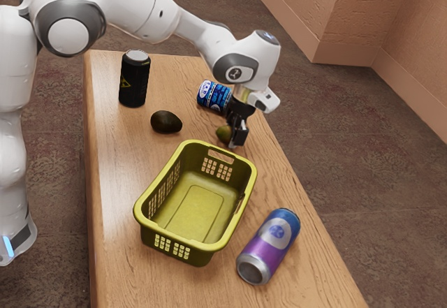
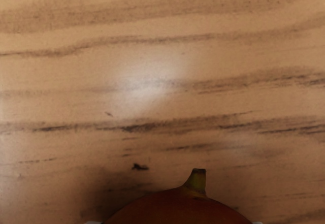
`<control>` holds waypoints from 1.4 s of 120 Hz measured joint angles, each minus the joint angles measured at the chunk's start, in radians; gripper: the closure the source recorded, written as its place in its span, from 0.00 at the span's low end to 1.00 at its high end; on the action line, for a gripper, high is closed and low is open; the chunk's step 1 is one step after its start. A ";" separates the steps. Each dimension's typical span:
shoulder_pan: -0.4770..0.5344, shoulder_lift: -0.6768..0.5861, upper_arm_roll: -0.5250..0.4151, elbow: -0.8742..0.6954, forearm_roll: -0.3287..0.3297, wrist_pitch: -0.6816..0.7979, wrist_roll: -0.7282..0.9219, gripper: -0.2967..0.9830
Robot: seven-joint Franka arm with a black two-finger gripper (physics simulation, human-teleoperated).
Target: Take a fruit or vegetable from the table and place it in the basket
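While the fruit [image 1: 223, 134] is being crowded by the hand [image 1: 237, 138], the pick-up is being judged well advanced, with the drop into the basket [image 1: 190, 210] still being awaited! Whether the fruit is being gripped cannot be told: the hand is being seen right up against it in the exterior view, but no sure clamp is being revealed. In the wrist view the stem [image 2: 198, 180] is being shown above a reddish dome, with the grain of the bench [image 1: 115, 175] being displayed behind.

So, the tally: the fruit is being reached, and the target is being matched. A clear lift is not being shown; the fruit is being seen at or just above the bench, outside the basket, near the slotted end. A secure hold, a raise over the rim, a short carry and a release are all being left for later.

Around the action, the avocado [image 1: 166, 121] is being left alone, the blue can [image 1: 213, 96] is being kept near the hand, and the purple can [image 1: 269, 245] is being passed over beside the basket.
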 joint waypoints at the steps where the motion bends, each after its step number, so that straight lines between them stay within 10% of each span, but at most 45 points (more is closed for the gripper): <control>1: 0.000 0.000 0.000 0.001 0.000 0.000 0.000 0.56; 49: 0.002 -0.036 -0.017 0.155 0.006 -0.082 -0.006 0.57; 168: -0.004 -0.198 -0.388 0.054 -0.009 -0.272 -0.042 0.55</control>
